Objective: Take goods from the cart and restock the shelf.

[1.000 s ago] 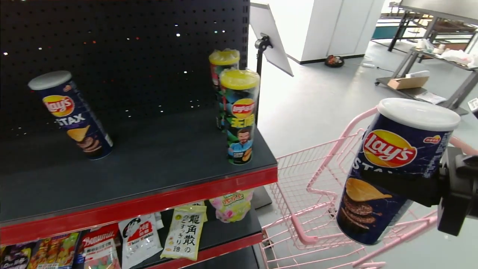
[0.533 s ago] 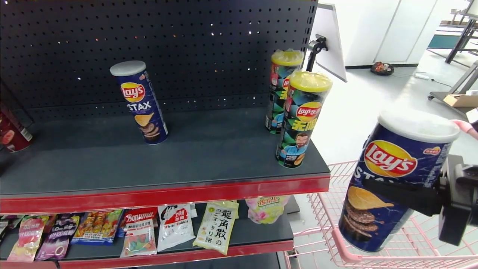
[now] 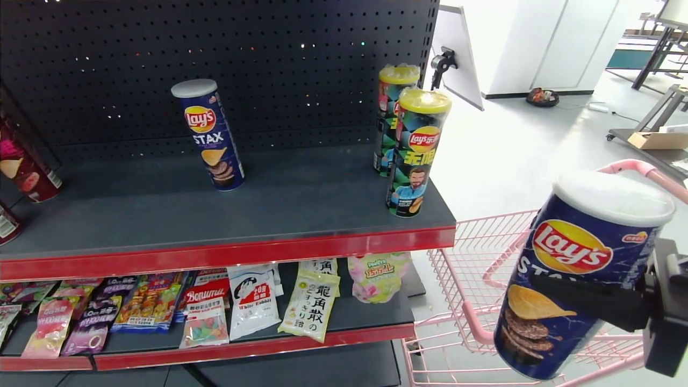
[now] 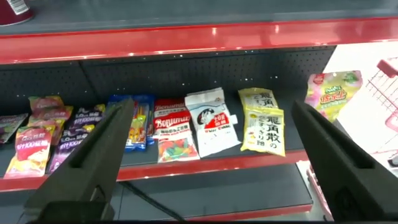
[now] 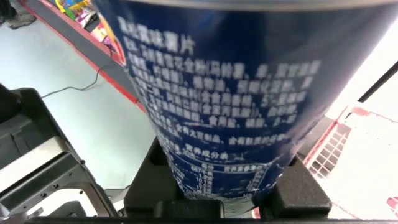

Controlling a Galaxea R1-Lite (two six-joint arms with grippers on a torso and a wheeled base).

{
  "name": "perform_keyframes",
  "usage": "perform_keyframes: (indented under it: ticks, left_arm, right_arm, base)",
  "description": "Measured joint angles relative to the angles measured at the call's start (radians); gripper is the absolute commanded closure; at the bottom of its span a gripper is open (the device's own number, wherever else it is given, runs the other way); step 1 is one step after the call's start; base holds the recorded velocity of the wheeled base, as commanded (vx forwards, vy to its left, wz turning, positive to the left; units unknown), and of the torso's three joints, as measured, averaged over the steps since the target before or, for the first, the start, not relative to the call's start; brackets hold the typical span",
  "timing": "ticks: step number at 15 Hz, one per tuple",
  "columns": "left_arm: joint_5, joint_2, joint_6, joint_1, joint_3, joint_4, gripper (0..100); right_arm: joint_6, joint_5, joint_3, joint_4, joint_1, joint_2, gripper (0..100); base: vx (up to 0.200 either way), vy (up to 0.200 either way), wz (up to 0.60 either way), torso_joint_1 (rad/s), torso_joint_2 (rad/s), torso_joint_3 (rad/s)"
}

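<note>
My right gripper (image 3: pixel 596 301) is shut on a dark blue chip can (image 3: pixel 578 269) with a white lid, held upright over the pink cart (image 3: pixel 473 269) at the right. The can's printed side (image 5: pixel 230 112) sits between the fingers (image 5: pixel 298 186) in the right wrist view. On the black shelf (image 3: pixel 226 215) stand a matching blue can (image 3: pixel 209 134) near the back and two yellow-lidded cans (image 3: pixel 414 145) at the right end. My left gripper (image 4: pixel 211 155) is open, low in front of the snack bags (image 4: pixel 205 124) on the lower shelf.
Red chip cans (image 3: pixel 27 166) stand at the shelf's far left. The shelf has a red front lip (image 3: pixel 226 252). A white sign on a stand (image 3: pixel 457 54) rises past the shelf's right end. Tables (image 3: pixel 656 113) stand on the grey floor beyond.
The head view has swung left, so the shelf now shows further right and more fully. The right gripper still holds the blue can, a little lower in the picture.
</note>
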Motion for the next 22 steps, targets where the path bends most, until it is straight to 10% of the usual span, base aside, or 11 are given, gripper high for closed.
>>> perform_keyframes:
  ticks: [22]
  left_arm:
    - [0.002, 0.0, 0.0, -0.001, 0.0, 0.0, 0]
  right_arm:
    - [-0.062, 0.001, -0.01, -0.024, 0.055, 0.011, 100]
  base:
    - [0.0, 0.164, 0.0, 0.004, 0.0, 0.002]
